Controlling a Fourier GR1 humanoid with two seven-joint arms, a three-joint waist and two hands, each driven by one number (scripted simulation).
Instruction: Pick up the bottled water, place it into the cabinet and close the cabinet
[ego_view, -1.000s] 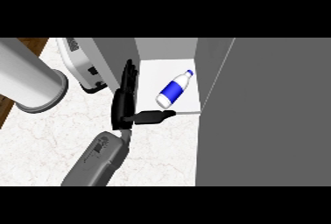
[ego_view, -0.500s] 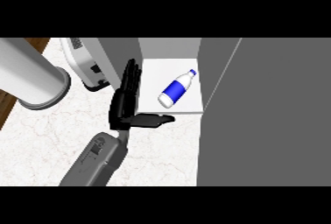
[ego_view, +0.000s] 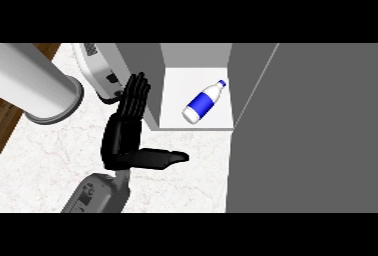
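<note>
The water bottle (ego_view: 204, 101), clear with a blue label and a blue cap, lies on its side on the white floor of the open cabinet (ego_view: 171, 120). Nothing touches it. My left hand (ego_view: 127, 131) is open to the left of the cabinet: straight fingers (ego_view: 135, 92) lie along the outside of its grey left wall (ego_view: 140, 60) and the thumb (ego_view: 170, 158) sticks out to the right, in front of the opening. The right hand does not show; a thick grey cylinder stands at the upper left.
A large grey panel (ego_view: 310, 130), seemingly the cabinet's door, fills the right side. A white appliance (ego_view: 97, 70) stands just left of the cabinet, behind my fingers. The marble counter (ego_view: 184, 175) spreads below, with a wooden strip (ego_view: 9, 127) at the left edge.
My left hand has drawn back towards the lower edge and a little left, out of the cabinet's mouth. The bottle stays lying where it was.
</note>
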